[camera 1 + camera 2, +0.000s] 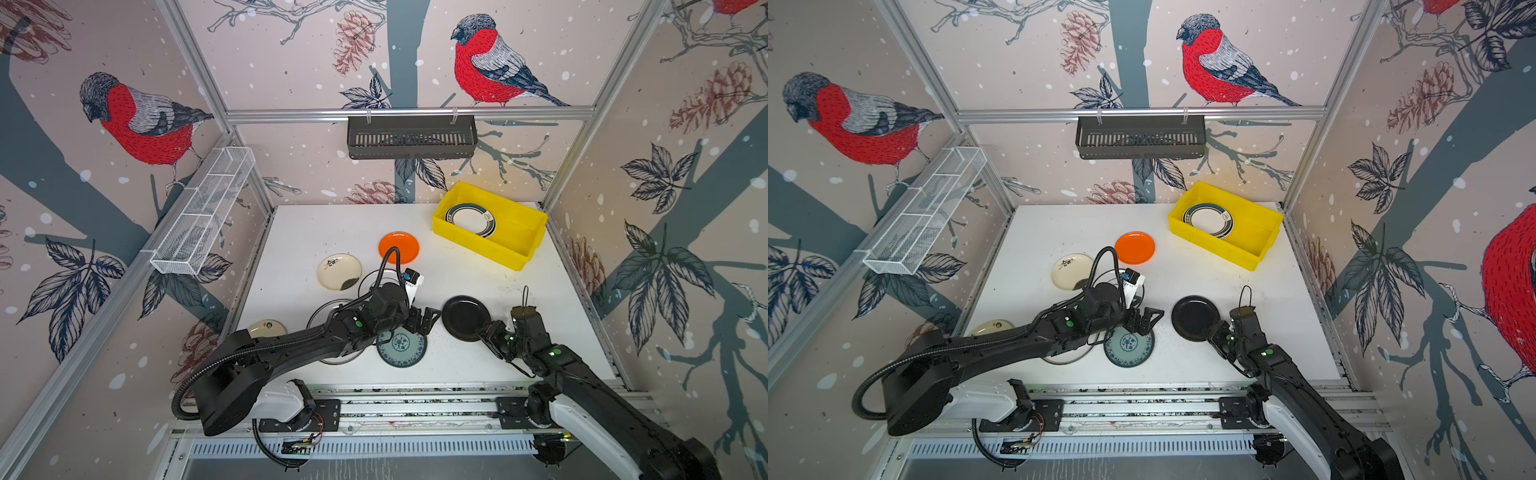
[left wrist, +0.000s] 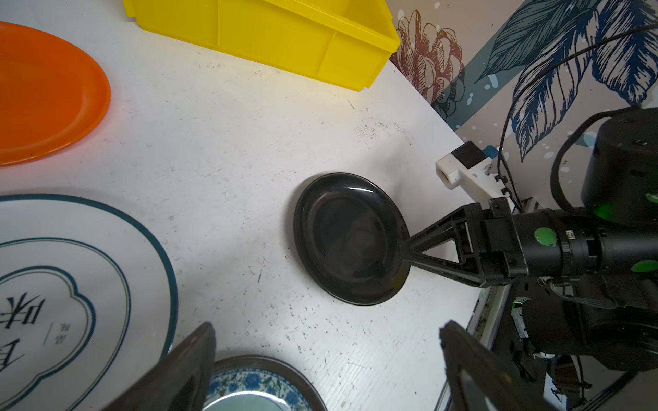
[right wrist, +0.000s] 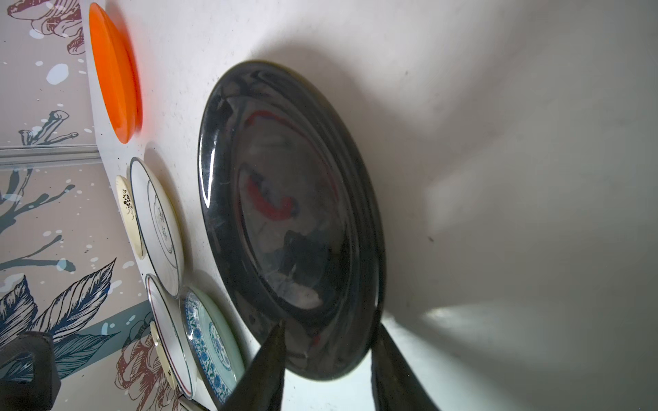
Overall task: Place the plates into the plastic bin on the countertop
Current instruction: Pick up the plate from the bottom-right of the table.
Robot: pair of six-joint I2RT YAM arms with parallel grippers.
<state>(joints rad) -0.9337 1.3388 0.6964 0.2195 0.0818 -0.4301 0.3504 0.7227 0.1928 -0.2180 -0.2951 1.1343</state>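
Pickup step: right hand (image 2: 406, 249) was closing on rim of black plate (image 2: 345, 238) on worktop (image 1: 457, 365); left hand (image 1: 428, 322) spread, idle. Next probably needed a level lift toward yellow bin (image 1: 482, 249).

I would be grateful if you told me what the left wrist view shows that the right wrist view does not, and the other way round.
Only the left wrist view shows the yellow plastic bin. Only the right wrist view shows the cream floral plate and a red-rimmed white plate. Both show the black plate with the right gripper closing on its rim, the orange plate, the teal-patterned plate and the white countertop.
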